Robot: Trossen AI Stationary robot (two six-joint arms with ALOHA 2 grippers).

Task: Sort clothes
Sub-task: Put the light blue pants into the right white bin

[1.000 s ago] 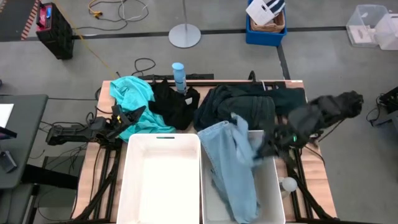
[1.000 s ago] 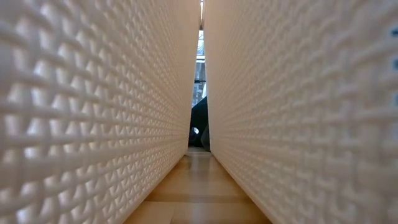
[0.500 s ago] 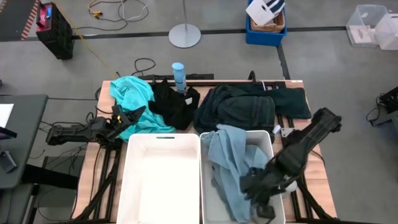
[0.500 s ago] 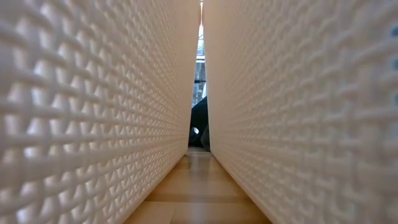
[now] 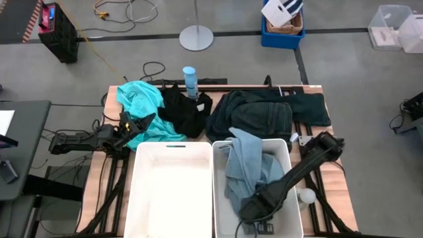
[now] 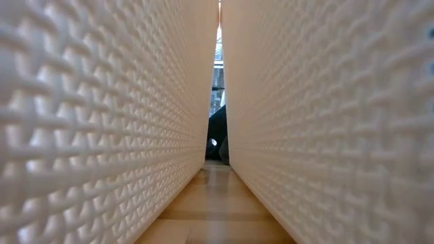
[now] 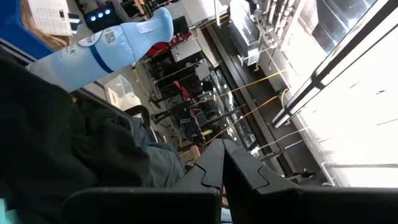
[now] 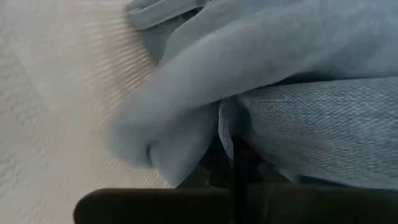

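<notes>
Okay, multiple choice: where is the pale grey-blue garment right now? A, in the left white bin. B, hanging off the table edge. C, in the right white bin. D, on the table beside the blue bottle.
C: the pale grey-blue garment lies bunched inside the right white bin, with the right tool down in it.

Even, soft overhead light fills the high view, with only faint shadows on the wooden tabletop (image 5: 112,165) and no glare. In the low view the two white textured plastic bin walls (image 6: 102,122) loom blurred at the picture's edges, sharpening toward the narrow gap. The left wrist view blows out to white at large bright windows (image 7: 367,106). The right wrist view shows pale grey-blue fabric (image 8: 298,93) softly out of focus.
</notes>
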